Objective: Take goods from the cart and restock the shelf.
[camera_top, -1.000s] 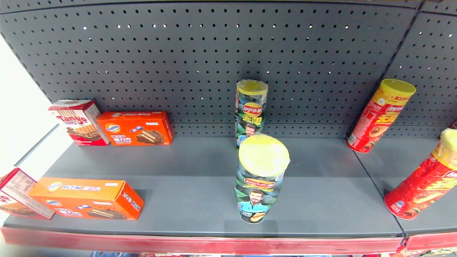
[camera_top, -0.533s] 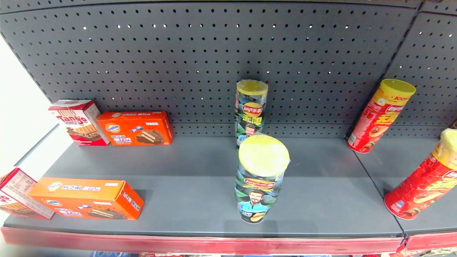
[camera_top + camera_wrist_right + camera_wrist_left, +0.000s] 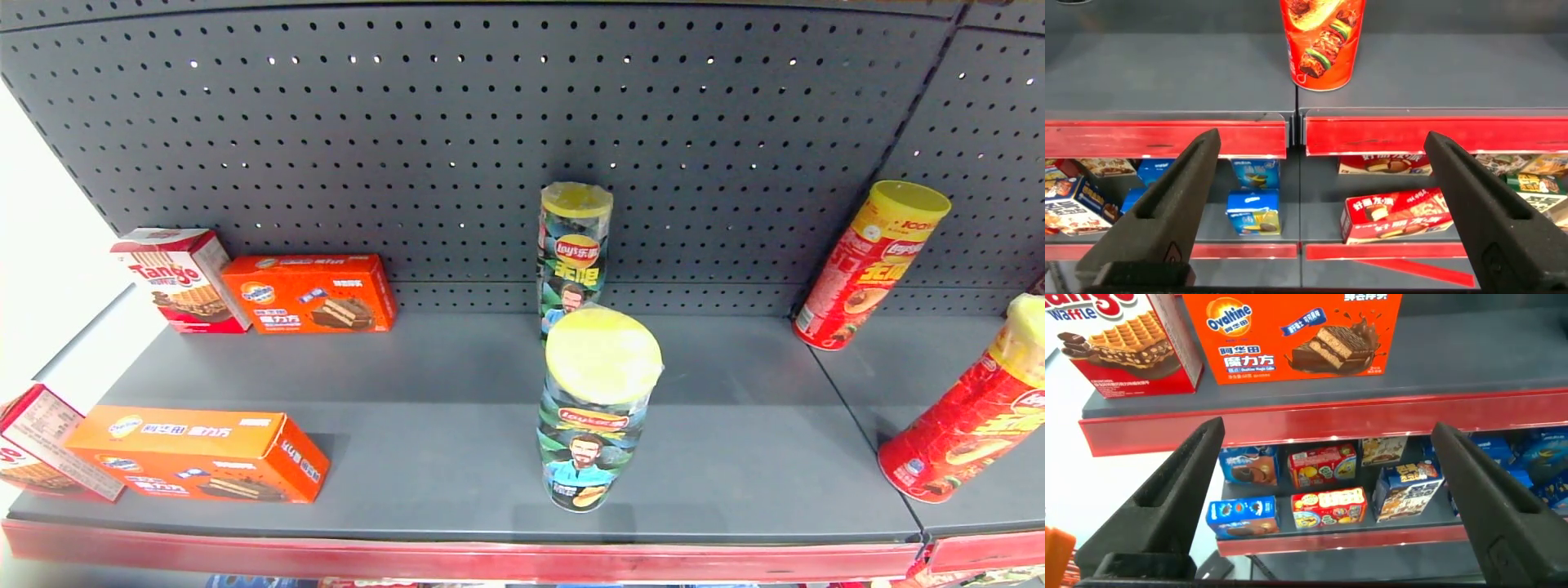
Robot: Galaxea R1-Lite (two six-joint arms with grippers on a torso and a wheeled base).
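Cans (image 3: 592, 441), 2 green and yellow-lidded, stand mid-frame on the shelf (image 3: 441, 457); wrist views show us lower boxes (image 3: 1327, 510), both jaws apart.

grey shelf (image 3: 424, 457), red-edged; front green can (image 3: 592, 445), leafy pattern (yellow lid); front orange box (image 3: 196, 453); back red can (image 3: 865, 273)
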